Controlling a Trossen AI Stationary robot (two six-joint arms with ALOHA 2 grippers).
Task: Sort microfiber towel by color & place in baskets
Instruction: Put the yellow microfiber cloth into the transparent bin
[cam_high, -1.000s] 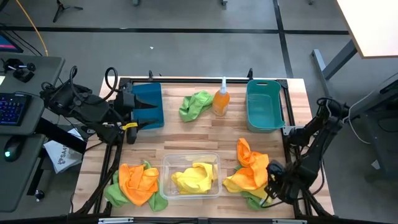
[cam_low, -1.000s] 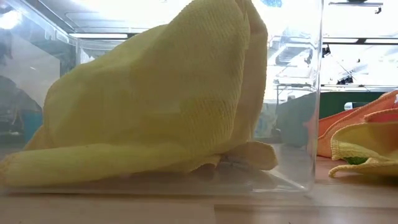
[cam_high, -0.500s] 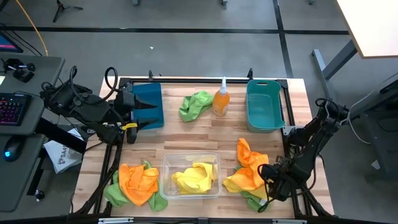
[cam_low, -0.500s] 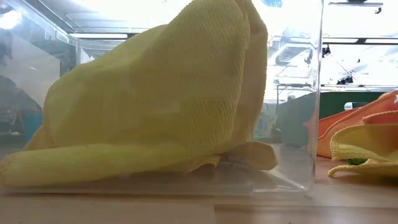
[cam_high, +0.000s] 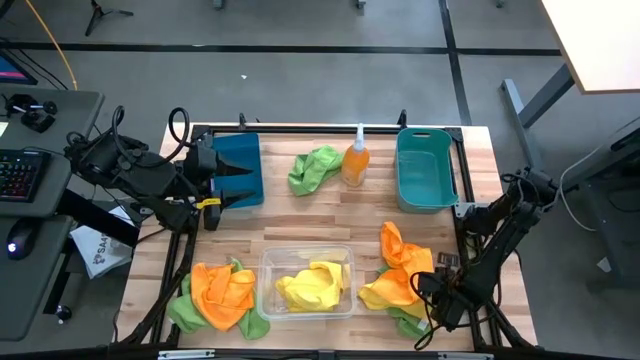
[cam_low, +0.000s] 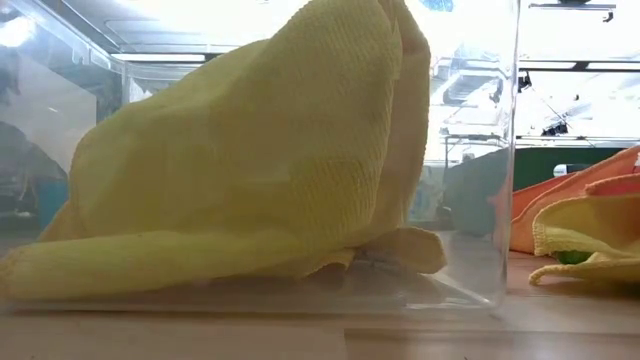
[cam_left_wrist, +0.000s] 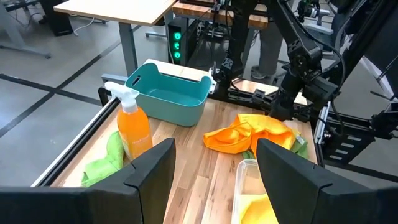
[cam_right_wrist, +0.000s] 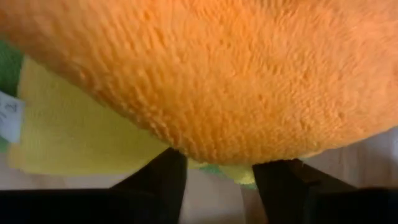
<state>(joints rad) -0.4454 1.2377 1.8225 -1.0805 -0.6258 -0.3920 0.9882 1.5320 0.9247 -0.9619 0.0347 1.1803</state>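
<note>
Sitting on the table: three baskets, blue, teal, clear; one spray bottle; two arms flanking.

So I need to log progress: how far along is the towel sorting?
Done: a yellow towel lies in the clear bin. In hand: the right gripper, open, is at the right pile. Left: that pile, the left pile and the green towel; the blue bin and teal bin look empty.

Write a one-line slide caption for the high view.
Right claw low at the mixed towel pile by the table's right edge; a yellow towel lies in the clear basket.
</note>
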